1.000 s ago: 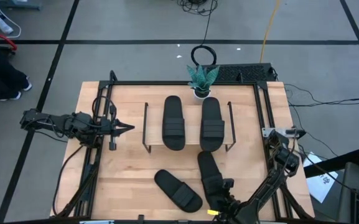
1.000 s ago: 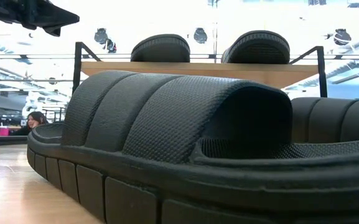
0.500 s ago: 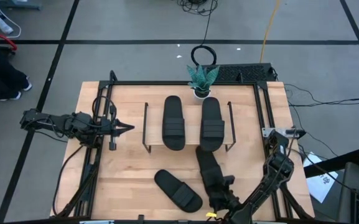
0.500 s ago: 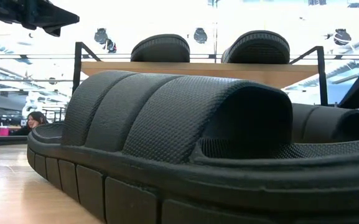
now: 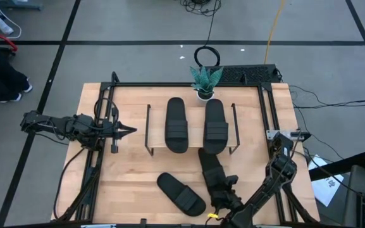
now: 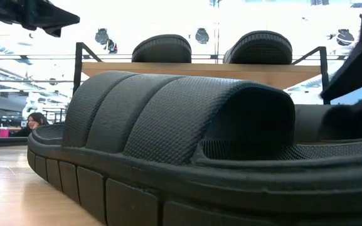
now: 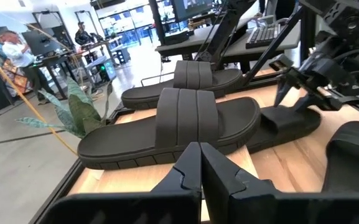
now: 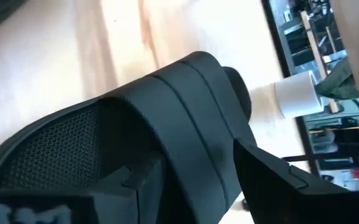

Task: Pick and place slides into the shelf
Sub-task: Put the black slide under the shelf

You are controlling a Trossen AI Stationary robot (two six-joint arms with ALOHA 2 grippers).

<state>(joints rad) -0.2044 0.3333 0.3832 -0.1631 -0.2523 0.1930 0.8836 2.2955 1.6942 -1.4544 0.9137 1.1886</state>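
Observation:
Two black slides (image 5: pixel 176 124) (image 5: pixel 216 125) lie side by side, soles down, on the light wood shelf (image 5: pixel 195 130). A third slide (image 5: pixel 180 193) lies at a slant on the table near its near edge and fills the low view (image 6: pixel 168 144). The fourth slide (image 5: pixel 212 172) lies lengthwise just in front of the shelf's right half. My right gripper (image 5: pixel 225 193) is at this slide's strap, not yet shut on it. My left gripper (image 5: pixel 130 130) hovers left of the shelf, shut and holding nothing. My right gripper (image 8: pixel 195 160) is closing on the ribbed strap (image 8: pixel 173 124) of the fourth slide. One finger (image 8: pixel 135 180) reaches in under the strap and the other finger (image 8: pixel 272 177) lies outside it. The fingers come from the toe side, along the slide. Whether the sole is off the table I cannot tell.
A small potted plant (image 5: pixel 205 79) stands at the far edge, just behind the shelf. Black rails (image 5: pixel 188 85) border the table. The shelf's thin black side frames (image 5: pixel 148 130) (image 5: pixel 235 128) rise at its two ends. Bare wood shows between the shelf and the left arm.
My right gripper has moved toward the far edge, toward the shelf. The fourth slide has gone with it, and its heel end now reaches the shelf's front edge. In the low view the right arm has come into the picture at the right.

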